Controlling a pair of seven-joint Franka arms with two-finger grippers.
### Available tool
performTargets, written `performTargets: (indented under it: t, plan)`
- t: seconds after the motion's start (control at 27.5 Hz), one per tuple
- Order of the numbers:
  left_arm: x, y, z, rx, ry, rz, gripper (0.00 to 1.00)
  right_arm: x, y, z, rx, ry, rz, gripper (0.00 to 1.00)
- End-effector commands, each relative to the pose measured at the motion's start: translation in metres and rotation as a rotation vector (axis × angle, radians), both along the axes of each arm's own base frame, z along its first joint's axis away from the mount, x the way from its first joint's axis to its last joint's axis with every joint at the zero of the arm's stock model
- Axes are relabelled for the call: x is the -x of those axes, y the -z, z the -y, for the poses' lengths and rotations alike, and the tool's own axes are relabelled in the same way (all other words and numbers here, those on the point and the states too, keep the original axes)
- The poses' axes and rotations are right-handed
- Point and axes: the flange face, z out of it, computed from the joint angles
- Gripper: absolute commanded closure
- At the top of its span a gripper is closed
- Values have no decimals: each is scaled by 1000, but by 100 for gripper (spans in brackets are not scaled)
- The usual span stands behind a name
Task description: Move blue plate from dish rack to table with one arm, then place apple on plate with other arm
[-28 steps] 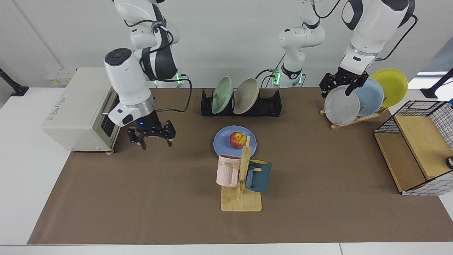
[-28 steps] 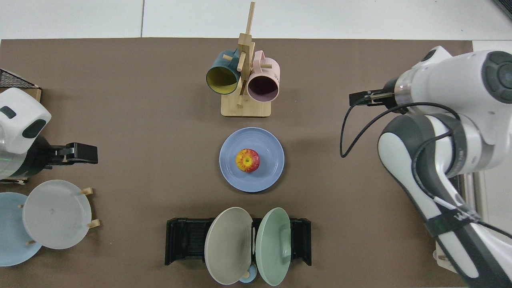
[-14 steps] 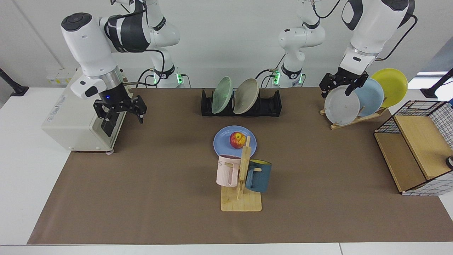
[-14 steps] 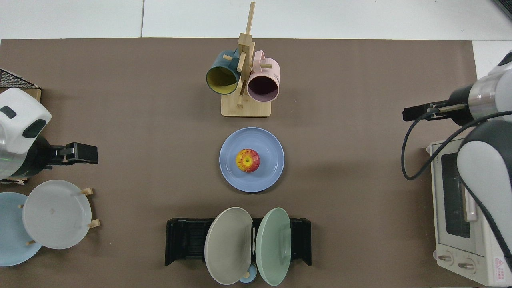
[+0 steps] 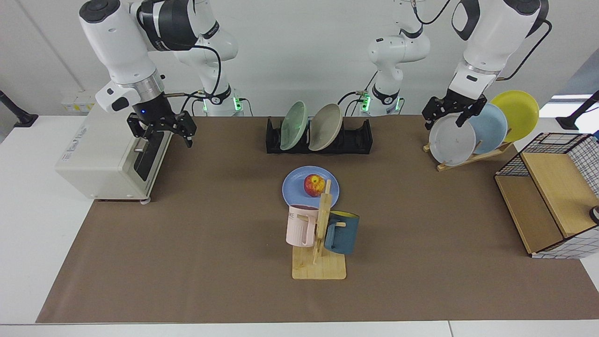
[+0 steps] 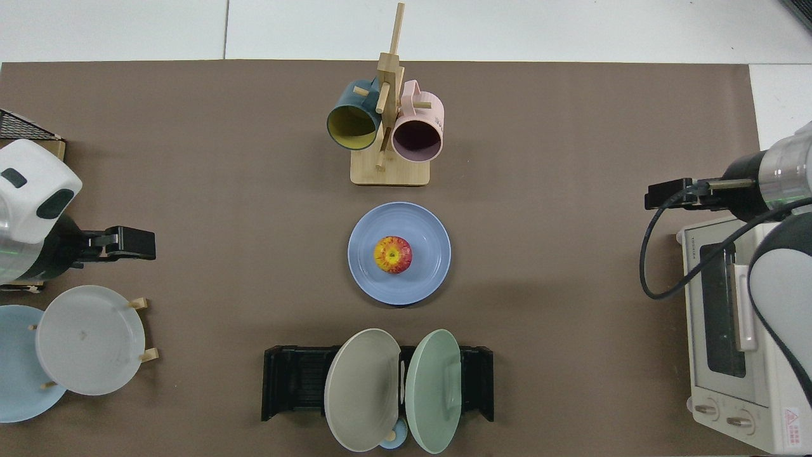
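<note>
The blue plate point(image 5: 294, 187) point(image 6: 426, 279) lies flat on the brown mat of the table point(image 5: 187, 243) point(image 6: 222, 190), in front of the black dish rack point(image 5: 358, 138) point(image 6: 288, 381). On the plate's middle sits the red and yellow apple point(image 5: 314, 185) point(image 6: 392, 254). My right gripper point(image 5: 161, 138) point(image 6: 666, 193) hangs open and empty over the front of the toaster oven, far from the plate. At the wooden plate stand, my left gripper point(image 5: 443, 122) point(image 6: 136, 243) is open and empty, and that arm waits.
The rack holds a green plate point(image 5: 294, 125) and a beige plate point(image 5: 326, 127). A wooden mug tree point(image 5: 320, 234) with a pink and a dark blue mug stands just before the blue plate. Toaster oven point(image 5: 107, 154), slanted stand with grey, pale blue and yellow plates point(image 5: 486, 128), wire basket point(image 5: 557, 196).
My right gripper has pulled away from the plate, rising and going back to the toaster oven. The left arm, plate and apple have not moved.
</note>
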Motion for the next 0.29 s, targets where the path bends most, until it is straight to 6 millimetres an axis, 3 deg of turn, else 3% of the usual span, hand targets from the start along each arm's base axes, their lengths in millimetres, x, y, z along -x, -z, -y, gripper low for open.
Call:
performTargets:
  t: [0.0,0.25]
  plan:
    - [-1,-3,0,10,-1,8,0,0,0,-1,37,100,14,0]
    - [-2,-3,0,13,0,8,0,0,1,1,40,105,25,0]
